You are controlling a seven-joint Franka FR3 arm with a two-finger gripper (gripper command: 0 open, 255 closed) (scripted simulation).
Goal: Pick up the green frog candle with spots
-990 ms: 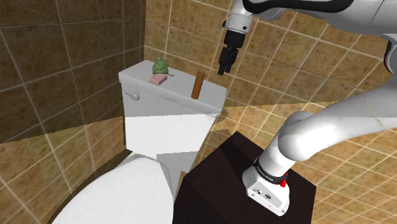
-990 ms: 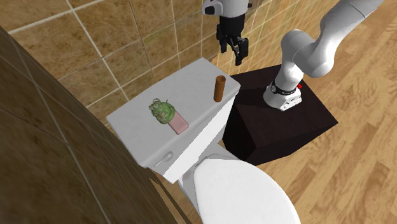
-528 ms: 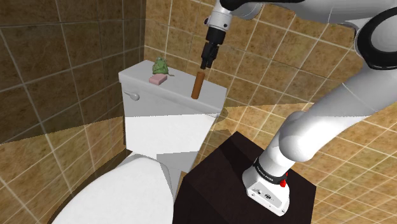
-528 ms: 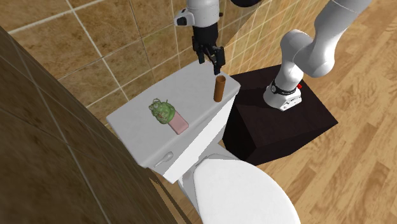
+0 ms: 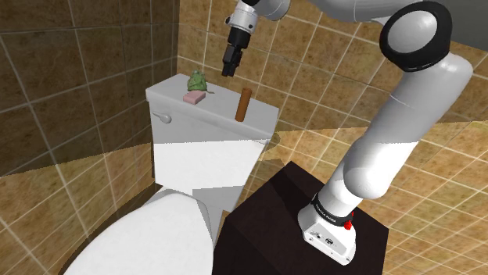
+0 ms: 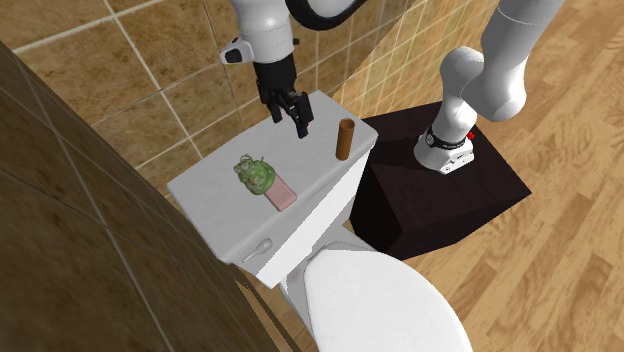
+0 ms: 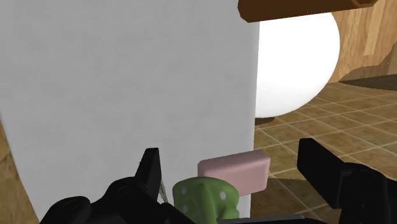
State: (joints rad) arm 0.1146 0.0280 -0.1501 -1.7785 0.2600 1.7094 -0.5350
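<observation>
The green frog candle (image 5: 196, 80) with pale spots sits on the white toilet tank lid (image 5: 221, 112), at the end near the corner of the tiled walls. A pink soap bar (image 5: 194, 98) lies against it. My gripper (image 5: 229, 70) hangs open above the lid, between the frog and a brown cylinder (image 5: 243, 104), touching neither. From the second exterior view the gripper (image 6: 288, 113) is up and to the right of the frog (image 6: 254, 173). In the wrist view the spotted frog (image 7: 207, 197) and the soap (image 7: 234, 170) lie between the spread fingers of the gripper (image 7: 232, 156), well below them.
The brown cylinder (image 6: 344, 139) stands upright at the lid's end nearest the dark stand (image 6: 440, 195). Brown tiled walls close in behind the tank. The white toilet seat lid (image 6: 380, 300) lies in front of the tank, and the flush lever (image 5: 163, 118) sits on the tank's front.
The gripper has travelled to the shoulder view's left, from beside the tank, past the brown cylinder, to above the lid nearer the frog. It stayed open. Nothing on the lid moved.
</observation>
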